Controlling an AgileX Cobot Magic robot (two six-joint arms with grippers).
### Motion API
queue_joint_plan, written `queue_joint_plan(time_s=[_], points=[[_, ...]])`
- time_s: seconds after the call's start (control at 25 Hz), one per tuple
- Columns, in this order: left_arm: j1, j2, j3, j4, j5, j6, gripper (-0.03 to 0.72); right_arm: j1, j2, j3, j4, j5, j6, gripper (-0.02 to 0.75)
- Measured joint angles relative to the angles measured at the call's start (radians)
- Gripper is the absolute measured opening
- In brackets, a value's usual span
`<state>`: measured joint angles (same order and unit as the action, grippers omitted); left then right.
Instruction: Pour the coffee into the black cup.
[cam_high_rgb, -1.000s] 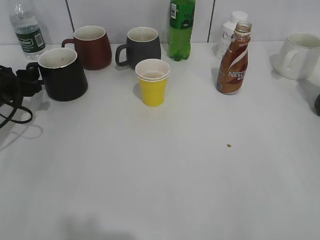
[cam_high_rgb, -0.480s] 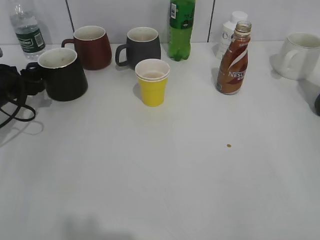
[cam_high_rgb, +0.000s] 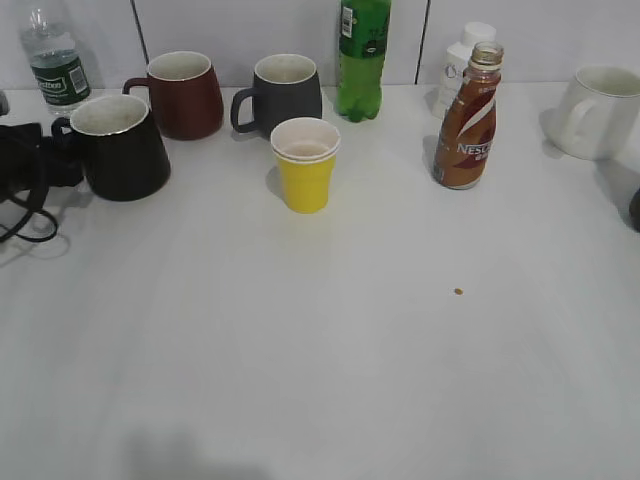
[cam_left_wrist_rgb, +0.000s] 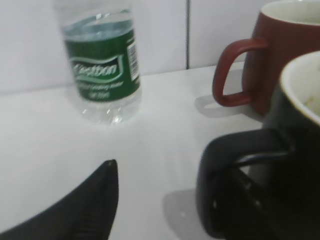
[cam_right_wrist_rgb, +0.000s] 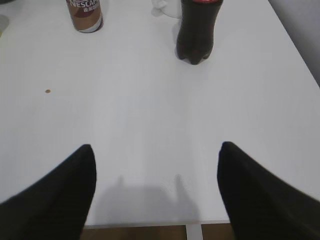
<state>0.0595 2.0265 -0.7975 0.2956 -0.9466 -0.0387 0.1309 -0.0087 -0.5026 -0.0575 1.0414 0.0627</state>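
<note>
Going for the black cup (cam_high_rgb: 125, 148) by its handle (cam_left_wrist_rgb: 235, 170) with my left tool (cam_left_wrist_rgb: 165, 200) part open around it, the cup still on the desk (cam_high_rgb: 330, 330); my right tool (cam_right_wrist_rgb: 156, 192) waits released.

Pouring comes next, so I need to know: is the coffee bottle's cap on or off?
Off. The coffee bottle stands upright with a bare, open neck; no cap shows on it.

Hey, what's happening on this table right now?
The left gripper is at the handle of the black cup at the table's left edge, with one finger through the loop; a firm grip isn't clear. The coffee bottle stands untouched on the right, cap off. The right gripper hovers open over bare table, holding nothing. Nothing has been poured yet.
</note>
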Motion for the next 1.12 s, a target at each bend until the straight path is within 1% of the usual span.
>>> queue_joint_plan(time_s=[0.16, 0.2, 0.24, 0.28, 0.32, 0.36, 0.4, 0.44, 0.72, 1.12], points=[[0.005, 0.063, -0.096, 0.097, -0.012, 0.000, 0.424, 0.000, 0.000, 0.000, 0.000, 0.000, 0.000, 0.589], [0.005, 0.077, -0.121, 0.118, -0.012, 0.000, 0.410, 0.000, 0.000, 0.000, 0.000, 0.000, 0.000, 0.589], [0.005, 0.087, -0.142, 0.140, -0.012, 0.000, 0.375, 0.000, 0.000, 0.000, 0.000, 0.000, 0.000, 0.589], [0.005, 0.093, -0.156, 0.157, -0.012, 0.000, 0.334, 0.000, 0.000, 0.000, 0.000, 0.000, 0.000, 0.589], [0.005, 0.097, -0.169, 0.182, -0.012, -0.010, 0.264, 0.000, 0.000, 0.000, 0.000, 0.000, 0.000, 0.589], [0.004, 0.099, -0.175, 0.198, -0.012, -0.021, 0.193, 0.000, 0.000, 0.000, 0.000, 0.000, 0.000, 0.589], [0.003, 0.102, -0.178, 0.208, -0.013, -0.038, 0.095, 0.000, 0.000, 0.000, 0.000, 0.000, 0.000, 0.589], [0.003, 0.102, -0.179, 0.213, -0.012, -0.051, 0.055, 0.000, 0.000, 0.000, 0.000, 0.000, 0.000, 0.589], [0.003, 0.101, -0.159, 0.222, -0.042, -0.125, 0.042, 0.000, 0.000, 0.000, 0.000, 0.000, 0.000, 0.589], [0.003, -0.052, 0.019, 0.241, -0.171, -0.161, 0.036, 0.000, 0.000, 0.000, 0.000, 0.000, 0.000, 0.589]])
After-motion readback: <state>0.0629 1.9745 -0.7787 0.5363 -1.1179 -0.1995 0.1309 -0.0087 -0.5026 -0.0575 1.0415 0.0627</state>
